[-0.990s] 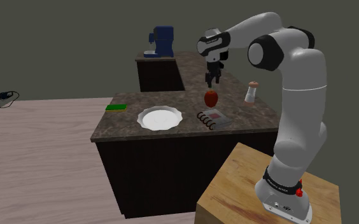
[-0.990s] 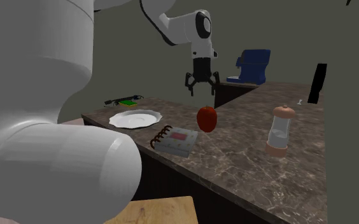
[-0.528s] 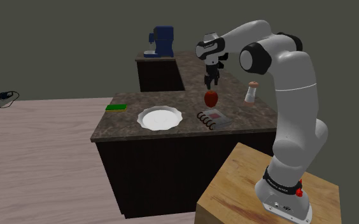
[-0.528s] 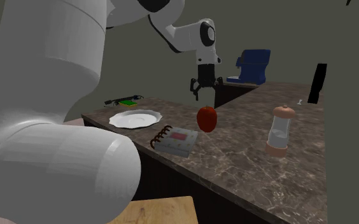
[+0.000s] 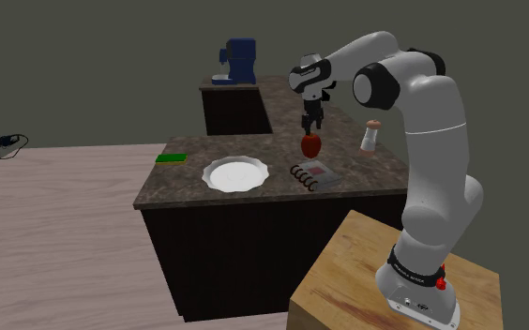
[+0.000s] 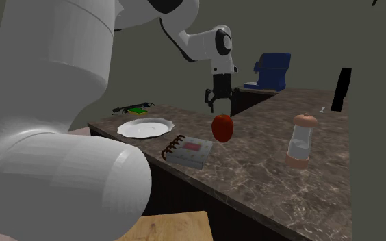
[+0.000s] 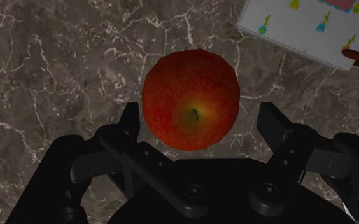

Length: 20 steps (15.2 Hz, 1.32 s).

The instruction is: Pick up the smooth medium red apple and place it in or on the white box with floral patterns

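The jaws stand apart, clamped on nothing, and point straight down at the table (image 5: 188, 190), a dark stone-patterned top. The red apple (image 7: 191, 102) sits upright on the table directly under the jaws, its stem hollow facing up toward them. In the wrist view the apple appears between the two black fingers (image 7: 131, 121). In the second exterior view the fingertips hang just above the top of the apple, and I cannot tell if they touch it.

The white box (image 7: 305, 28), flat, with small coloured patterns and brown rings along one edge, lies on the table near the apple, out past one side of the jaws and apart from the fruit. Bare table lies between them.

Farther from the jaws, beyond the box, a white plate (image 5: 235, 173) lies flat on the table. On the other side of the jaws a grinder (image 6: 302, 140) with a brown base stands upright, well apart from the apple. A green thing (image 5: 172, 157) lies near the table's corner past the plate. Behind the jaws a blue machine (image 5: 237, 63) stands on the far part of the table.
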Available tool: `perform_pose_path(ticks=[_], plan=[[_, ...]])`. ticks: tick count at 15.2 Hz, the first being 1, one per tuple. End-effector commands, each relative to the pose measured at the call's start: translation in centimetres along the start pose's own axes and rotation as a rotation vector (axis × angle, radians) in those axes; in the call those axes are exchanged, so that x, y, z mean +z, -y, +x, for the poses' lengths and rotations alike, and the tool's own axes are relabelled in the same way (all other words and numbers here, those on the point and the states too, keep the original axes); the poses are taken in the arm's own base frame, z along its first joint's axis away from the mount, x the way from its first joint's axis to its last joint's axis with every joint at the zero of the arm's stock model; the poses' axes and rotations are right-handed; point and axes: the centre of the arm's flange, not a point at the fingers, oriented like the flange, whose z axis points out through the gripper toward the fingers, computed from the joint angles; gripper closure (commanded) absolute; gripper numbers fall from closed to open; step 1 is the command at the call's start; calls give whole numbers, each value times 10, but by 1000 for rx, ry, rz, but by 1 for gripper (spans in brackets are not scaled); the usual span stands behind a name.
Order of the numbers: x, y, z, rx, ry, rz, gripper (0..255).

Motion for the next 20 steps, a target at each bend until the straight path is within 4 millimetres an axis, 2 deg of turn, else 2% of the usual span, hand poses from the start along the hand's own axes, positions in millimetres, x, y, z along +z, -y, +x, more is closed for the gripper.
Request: perform_pose_path(ticks=[1,3,4,13,20], plan=[[0,0,0,0,0,0,0],[0,0,0,0,0,0,0],[0,0,0,0,0,0,255],[0,0,0,0,0,0,255],[-36,-2,-6,0,0,0,255]])
